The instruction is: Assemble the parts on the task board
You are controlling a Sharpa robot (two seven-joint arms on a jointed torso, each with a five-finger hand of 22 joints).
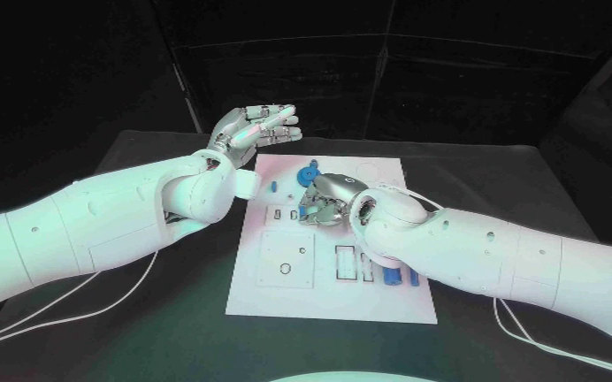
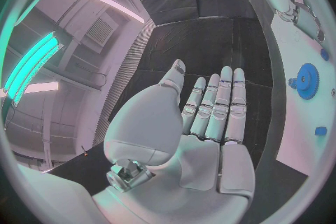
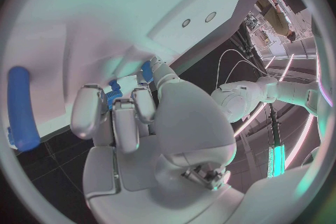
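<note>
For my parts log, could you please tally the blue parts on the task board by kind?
Blue gears: 2
Blue cylinders: 2
Small blue block: 1
Blue part at the right hand: 1
Total: 6; that hand may hide more.

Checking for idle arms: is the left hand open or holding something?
Open: the left hand holds nothing, fingers straight and together, raised beside the task board.
</note>
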